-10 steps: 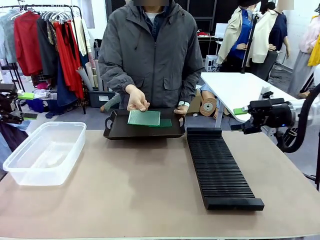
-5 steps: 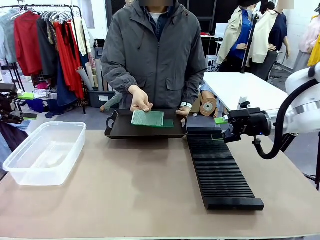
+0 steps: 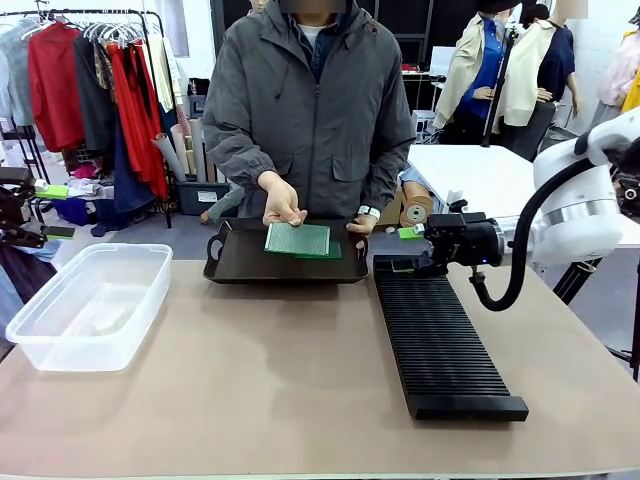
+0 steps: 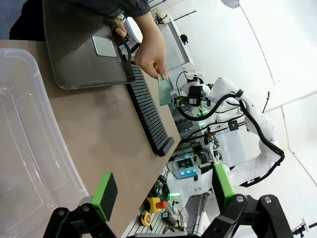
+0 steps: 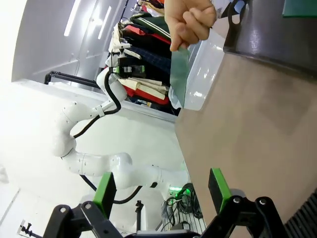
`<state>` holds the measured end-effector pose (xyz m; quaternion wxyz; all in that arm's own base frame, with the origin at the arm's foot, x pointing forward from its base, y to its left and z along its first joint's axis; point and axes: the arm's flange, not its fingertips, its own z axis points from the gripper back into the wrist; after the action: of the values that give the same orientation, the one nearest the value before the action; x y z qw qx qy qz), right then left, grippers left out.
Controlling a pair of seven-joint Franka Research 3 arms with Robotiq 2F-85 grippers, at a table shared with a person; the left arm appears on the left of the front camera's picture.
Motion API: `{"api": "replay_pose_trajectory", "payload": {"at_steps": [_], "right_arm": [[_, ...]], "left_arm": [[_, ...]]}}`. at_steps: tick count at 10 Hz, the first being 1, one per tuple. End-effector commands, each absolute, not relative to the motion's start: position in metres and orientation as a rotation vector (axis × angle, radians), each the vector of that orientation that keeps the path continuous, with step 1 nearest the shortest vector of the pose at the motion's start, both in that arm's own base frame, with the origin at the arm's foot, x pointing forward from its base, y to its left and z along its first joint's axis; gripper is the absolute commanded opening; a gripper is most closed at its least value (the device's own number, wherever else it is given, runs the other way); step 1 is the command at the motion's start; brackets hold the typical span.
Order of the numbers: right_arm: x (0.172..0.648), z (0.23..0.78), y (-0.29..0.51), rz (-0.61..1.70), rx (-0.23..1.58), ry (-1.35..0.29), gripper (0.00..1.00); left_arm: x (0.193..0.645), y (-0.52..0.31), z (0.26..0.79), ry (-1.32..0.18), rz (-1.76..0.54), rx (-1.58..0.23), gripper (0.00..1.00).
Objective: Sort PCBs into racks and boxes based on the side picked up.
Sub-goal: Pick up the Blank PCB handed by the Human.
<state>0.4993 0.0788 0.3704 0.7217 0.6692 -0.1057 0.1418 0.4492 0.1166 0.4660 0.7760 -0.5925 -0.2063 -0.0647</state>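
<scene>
Hand (image 3: pixel 283 207) pinches a PCB (image 3: pixel 298 239) by its top edge over the tray (image 3: pixel 240 266), seemingly offering it to the gaping right gripper (image 3: pixel 406 247)

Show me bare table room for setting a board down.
Free: tabletop between clear tub and black rack, this side of the tray; also the strip right of the rack. Crowded: far edge, around tray, hand and right gripper.

The right arm (image 3: pixel 575 205) is stretching in level from the right, the right gripper (image 3: pixel 405 250) pointing sideways, jaws gaping wide and empty. The left gripper (image 3: pixel 48 210) is hanging at the left edge, jaws likewise spread.
</scene>
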Motion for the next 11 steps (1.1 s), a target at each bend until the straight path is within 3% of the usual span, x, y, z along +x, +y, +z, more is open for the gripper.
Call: {"api": "replay_pose_trajectory", "payload": {"at_steps": [1, 11], "right_arm": [[0.518, 0.365, 0.098, 0.297, 1.493, -0.274, 1.00], [0.574, 0.338, 0.186, 0.241, 1.582, -0.274, 1.00]], "left_arm": [[0.448, 0.117, 0.467, -0.440, -0.130, -1.282, 1.00], [0.448, 0.117, 0.467, -0.440, -0.130, -1.282, 1.00]]}}
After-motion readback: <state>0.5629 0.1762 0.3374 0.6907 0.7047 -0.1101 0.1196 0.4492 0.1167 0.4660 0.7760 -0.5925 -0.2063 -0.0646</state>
